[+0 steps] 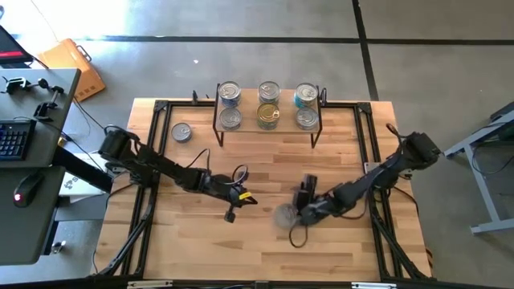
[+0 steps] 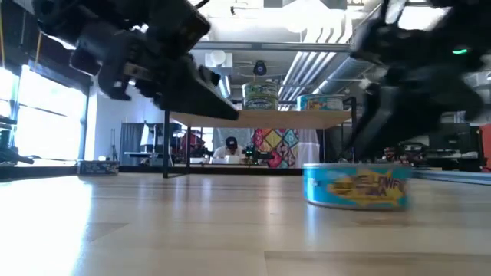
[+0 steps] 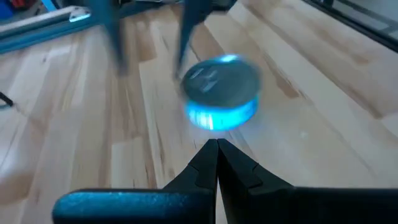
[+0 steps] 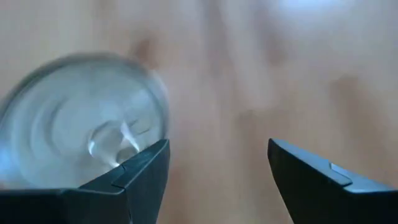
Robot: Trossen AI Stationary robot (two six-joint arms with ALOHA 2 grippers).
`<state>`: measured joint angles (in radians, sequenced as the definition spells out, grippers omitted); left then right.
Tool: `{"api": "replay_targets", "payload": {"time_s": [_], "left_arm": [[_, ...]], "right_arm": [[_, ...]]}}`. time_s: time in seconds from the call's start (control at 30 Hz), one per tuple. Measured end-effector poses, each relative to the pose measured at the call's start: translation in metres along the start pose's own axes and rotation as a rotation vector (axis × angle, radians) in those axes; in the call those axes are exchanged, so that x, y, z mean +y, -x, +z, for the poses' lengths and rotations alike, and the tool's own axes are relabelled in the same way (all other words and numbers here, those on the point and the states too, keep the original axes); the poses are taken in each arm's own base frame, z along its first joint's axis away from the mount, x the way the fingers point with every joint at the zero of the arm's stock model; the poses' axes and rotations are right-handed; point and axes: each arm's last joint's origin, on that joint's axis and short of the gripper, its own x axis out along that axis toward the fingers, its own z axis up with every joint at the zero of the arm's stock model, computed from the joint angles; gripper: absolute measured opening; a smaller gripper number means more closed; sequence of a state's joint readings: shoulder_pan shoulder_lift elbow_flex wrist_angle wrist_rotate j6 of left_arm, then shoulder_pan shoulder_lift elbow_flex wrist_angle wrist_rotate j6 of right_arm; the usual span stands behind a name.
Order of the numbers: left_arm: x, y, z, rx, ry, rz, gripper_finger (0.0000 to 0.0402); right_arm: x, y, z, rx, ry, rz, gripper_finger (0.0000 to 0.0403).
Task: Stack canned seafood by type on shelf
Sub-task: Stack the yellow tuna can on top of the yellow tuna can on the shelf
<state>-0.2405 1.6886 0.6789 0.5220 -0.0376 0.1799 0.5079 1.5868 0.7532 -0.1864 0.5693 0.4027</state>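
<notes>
The right gripper hovers with jaws apart just beside a loose tin on the tabletop, apparently mid-approach; next it must centre and close; the left gripper waits, jaws together; six tins sit at the shelf.

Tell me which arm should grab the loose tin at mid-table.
Right. The right gripper hangs open right beside the tin, as the right wrist view shows. The left gripper is shut and sits farther off across the table.
</notes>
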Motion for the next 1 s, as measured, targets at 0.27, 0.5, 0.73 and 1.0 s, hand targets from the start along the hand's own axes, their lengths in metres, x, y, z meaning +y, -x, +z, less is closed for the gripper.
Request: {"api": "replay_targets", "payload": {"time_s": [0.27, 0.5, 0.73, 1.0], "left_arm": [[0.002, -0.004, 0.01, 0.013, -0.061, -0.003, 0.0009], [0.008, -0.005, 0.01, 0.008, -0.08, 0.016, 0.0041], [0.013, -0.007, 0.008, 0.017, -0.312, 0.07, 0.0061], [0.028, -0.006, 0.01, -0.032, -0.221, 0.089, 0.0092]], "right_arm": [[-0.005, -0.001, 0.026, -0.048, 0.079, 0.159, 0.0263], [0.011, -0.009, 0.012, 0.017, 0.151, 0.179, 0.0254], [0.005, -0.041, 0.012, 0.025, 0.167, 0.124, 0.0138], [-0.024, -0.056, 0.028, -0.018, 0.025, 0.2, 0.001]]}}
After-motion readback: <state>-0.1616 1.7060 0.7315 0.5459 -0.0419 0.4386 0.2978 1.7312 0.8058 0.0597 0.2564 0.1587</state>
